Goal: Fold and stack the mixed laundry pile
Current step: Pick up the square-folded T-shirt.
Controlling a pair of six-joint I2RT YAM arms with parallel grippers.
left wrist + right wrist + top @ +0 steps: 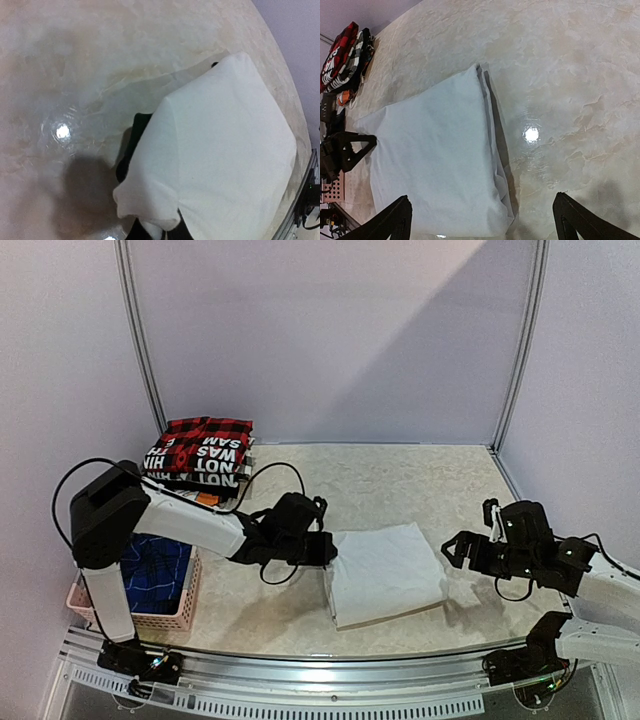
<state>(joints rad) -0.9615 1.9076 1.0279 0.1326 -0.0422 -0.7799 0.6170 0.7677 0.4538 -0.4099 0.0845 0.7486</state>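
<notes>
On the marbled table (400, 480), a little nearer than its middle, lies a white garment (385, 575), folded into a flat rectangle with its layered edge facing the right arm. The left gripper (328, 552) sits low at the garment's left corner. In the left wrist view its dark fingers (131, 150) are drawn together and seem to pinch the bunched corner of cloth, though the fabric hides the tips. The right gripper (452, 550) hangs just beside the garment's right edge without touching it. Its fingers (390, 222) are spread wide, with the folded edge showing between them.

At the back left of the table stands a stack of folded garments (200, 455). A red-and-black plaid shirt (208, 428) is on top, and a dark piece with white lettering (205, 462) is beneath it. A pink lattice basket (185, 615) sits at the near left, beside the left arm's base, with a blue plaid piece (155, 575) inside it.
</notes>
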